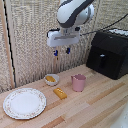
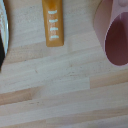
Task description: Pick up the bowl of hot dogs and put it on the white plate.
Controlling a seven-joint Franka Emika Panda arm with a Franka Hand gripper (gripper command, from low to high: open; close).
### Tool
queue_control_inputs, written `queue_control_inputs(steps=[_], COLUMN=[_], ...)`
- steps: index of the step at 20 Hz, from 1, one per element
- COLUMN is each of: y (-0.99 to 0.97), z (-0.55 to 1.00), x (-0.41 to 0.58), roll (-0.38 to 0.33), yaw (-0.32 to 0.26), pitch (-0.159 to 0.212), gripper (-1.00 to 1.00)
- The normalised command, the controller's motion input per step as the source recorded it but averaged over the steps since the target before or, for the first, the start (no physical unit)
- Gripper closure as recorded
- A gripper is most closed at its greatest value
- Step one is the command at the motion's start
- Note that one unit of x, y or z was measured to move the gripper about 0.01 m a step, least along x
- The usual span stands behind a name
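Note:
In the exterior view the hot dog bowl stands on the wooden table with the yellow-orange hot dogs inside it. The white plate lies nearer the front, toward the exterior view's left. My gripper hangs high above the table, above and slightly to the right of the bowl. Its blue-tipped fingers stand apart and hold nothing. The wrist view shows no fingers. A pale curved rim at that view's edge may be the bowl; I cannot tell.
A pink cup with a handle stands right of the bowl. A yellow-orange block lies between bowl and cup, nearer the front. A black appliance stands at the back right. A woven screen backs the table.

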Motion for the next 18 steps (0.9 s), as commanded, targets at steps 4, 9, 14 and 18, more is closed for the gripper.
queue_control_inputs(steps=[4, 9, 14, 18], y=[-0.45, -0.47, -0.31, -0.03], z=[-0.19, -0.16, -0.21, -0.32], x=[0.524, 0.563, 0.384, 0.239], roll=[0.067, 0.071, 0.028, 0.0], yaw=[-0.138, -0.122, -0.074, -0.046], pitch=[0.057, 0.041, 0.067, 0.102], gripper=[-1.0, -1.0, -1.0, -1.0])
